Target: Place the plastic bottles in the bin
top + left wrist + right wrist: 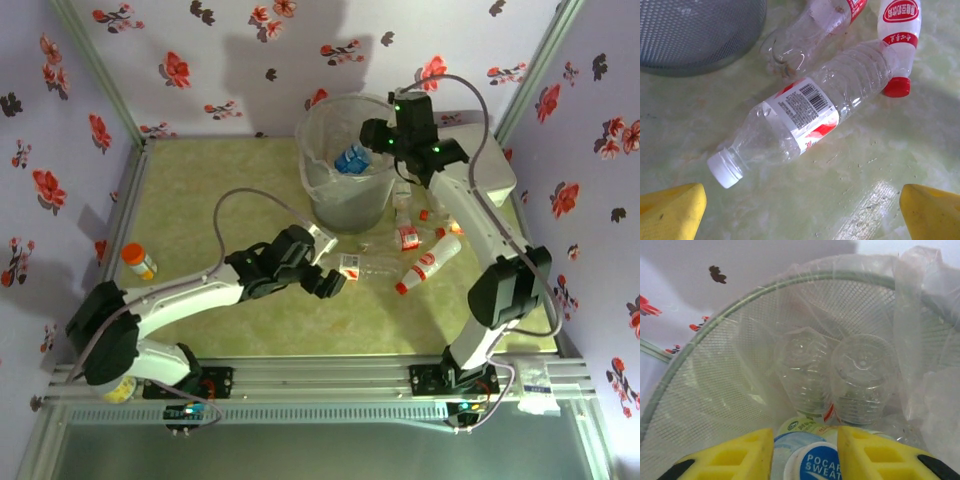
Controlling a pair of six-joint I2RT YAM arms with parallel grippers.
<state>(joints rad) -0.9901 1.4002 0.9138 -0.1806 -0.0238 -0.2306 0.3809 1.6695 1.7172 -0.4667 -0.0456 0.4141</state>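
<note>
Since the white-capped clear bottle (795, 120) lies on its side on the green table (880, 165), just ahead of the L gripper (801, 215) w/ yellow fingers (672, 212) spread wide, best to straddle its labelled middle, crosswise, then close so it can't roll. R gripper (805, 455) hangs over the bin (740, 305), fingers narrow either side of a blue Pocari Sweat bottle (812, 465); can't tell if gripped. The bag-lined mesh bin holds two clear bottles (802, 370).
</note>
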